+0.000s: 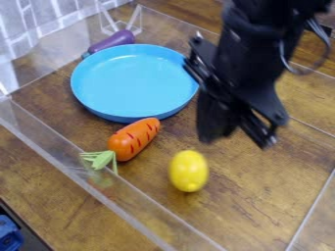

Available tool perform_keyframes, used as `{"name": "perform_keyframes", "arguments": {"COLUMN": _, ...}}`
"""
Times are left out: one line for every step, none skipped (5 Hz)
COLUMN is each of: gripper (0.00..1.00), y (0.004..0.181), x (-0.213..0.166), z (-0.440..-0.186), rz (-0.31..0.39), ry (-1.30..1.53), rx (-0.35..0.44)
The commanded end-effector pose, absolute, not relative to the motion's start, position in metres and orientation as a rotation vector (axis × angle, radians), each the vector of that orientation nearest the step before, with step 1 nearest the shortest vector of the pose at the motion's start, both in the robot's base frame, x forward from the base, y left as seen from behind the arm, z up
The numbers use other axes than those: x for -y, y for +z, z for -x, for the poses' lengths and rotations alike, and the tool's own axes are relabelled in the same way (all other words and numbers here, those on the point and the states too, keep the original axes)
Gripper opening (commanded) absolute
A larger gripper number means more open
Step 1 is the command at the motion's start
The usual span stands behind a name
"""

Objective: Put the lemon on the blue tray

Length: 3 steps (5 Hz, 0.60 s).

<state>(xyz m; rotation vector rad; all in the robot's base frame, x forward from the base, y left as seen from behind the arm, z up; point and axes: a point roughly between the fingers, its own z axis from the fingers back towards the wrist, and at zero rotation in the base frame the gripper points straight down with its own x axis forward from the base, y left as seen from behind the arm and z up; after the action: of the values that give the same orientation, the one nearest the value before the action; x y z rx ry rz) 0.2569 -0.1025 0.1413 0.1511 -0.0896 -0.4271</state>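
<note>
The lemon (189, 171), a small bright-yellow oval, lies below my black gripper (205, 143) on the wooden table, right of the carrot. The gripper points down and is clear of the lemon; its fingertips are hard to make out against the dark arm. The blue tray (94, 98), a wide round shallow dish, lies on the table up and to the left, its near rim about a lemon's length from the gripper.
An orange carrot (135, 137) with green leaves lies in front of the tray. A purple vegetable (112, 41) rests behind the tray. A clear plastic wall (53, 147) runs along the left and front of the table.
</note>
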Motion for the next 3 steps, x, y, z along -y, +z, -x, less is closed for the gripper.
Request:
{"name": "perform_keyframes", "arguments": {"gripper": 1.0, "y": 0.146, "x": 0.087, "z": -0.266, "rz": -0.159, "ry": -0.391, "rx": 0.125}}
{"name": "perform_keyframes", "arguments": {"gripper": 1.0, "y": 0.137, "x": 0.084, "z": -0.27, "rz": -0.157, "ry": -0.388, "rx": 0.11}}
{"name": "perform_keyframes", "arguments": {"gripper": 0.0, "y": 0.099, "x": 0.084, "z": -0.273, "rz": -0.159, "ry": -0.41, "rx": 0.111}}
